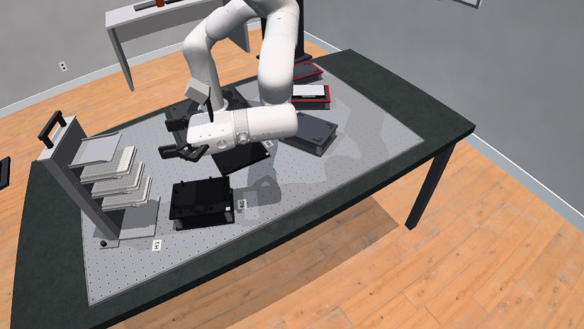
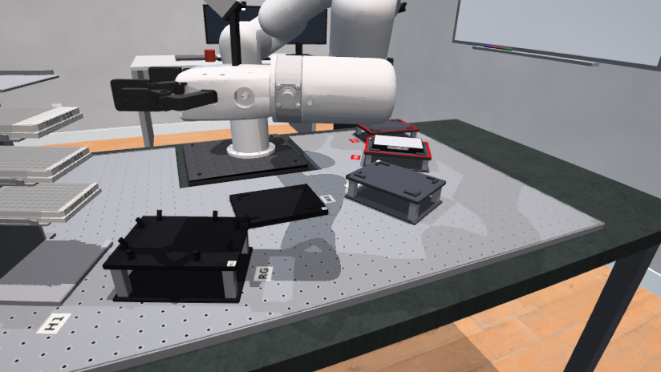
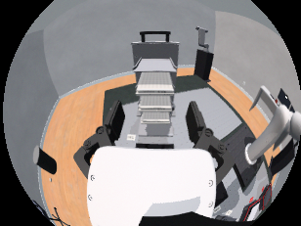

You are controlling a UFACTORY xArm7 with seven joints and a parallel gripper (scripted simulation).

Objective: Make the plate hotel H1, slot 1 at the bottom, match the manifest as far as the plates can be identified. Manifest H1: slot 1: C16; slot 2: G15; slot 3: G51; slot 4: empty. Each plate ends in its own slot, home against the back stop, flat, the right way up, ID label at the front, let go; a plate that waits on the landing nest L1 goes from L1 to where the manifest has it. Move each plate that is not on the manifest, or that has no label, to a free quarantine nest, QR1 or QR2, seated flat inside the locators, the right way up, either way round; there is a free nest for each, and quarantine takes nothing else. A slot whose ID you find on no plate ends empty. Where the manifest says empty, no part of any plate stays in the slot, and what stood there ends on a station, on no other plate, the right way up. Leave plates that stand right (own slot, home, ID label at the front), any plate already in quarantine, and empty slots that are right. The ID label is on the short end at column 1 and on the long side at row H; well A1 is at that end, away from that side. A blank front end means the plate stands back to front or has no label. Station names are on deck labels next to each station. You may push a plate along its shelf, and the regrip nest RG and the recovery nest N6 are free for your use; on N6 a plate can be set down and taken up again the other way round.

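Observation:
The plate hotel H1 (image 1: 61, 163) (image 3: 155, 48) stands at the table's left end. Its top shelf (image 1: 98, 149) (image 2: 22, 79) is bare. Three white well plates lie on the shelves below: the upper (image 1: 112, 163) (image 2: 39, 117), the middle (image 1: 120, 181) (image 2: 41, 159) and the lower (image 1: 128, 196) (image 2: 46, 200). I cannot read their labels. My gripper (image 1: 165, 138) (image 2: 115, 95) (image 3: 154, 108) is open and empty. It points at the hotel's front from some way off, at about the height of the upper plates.
The black regrip nest RG (image 1: 202, 200) (image 2: 184, 252) stands right of the hotel. A flat black nest (image 1: 241, 159) (image 2: 277, 203) and a grey raised nest (image 1: 312, 132) (image 2: 395, 187) lie behind. Of two red-rimmed nests, one (image 1: 310, 102) (image 2: 397, 155) holds a white plate (image 1: 309, 90) (image 2: 397, 142); the other (image 1: 306, 71) (image 2: 388, 125) is bare.

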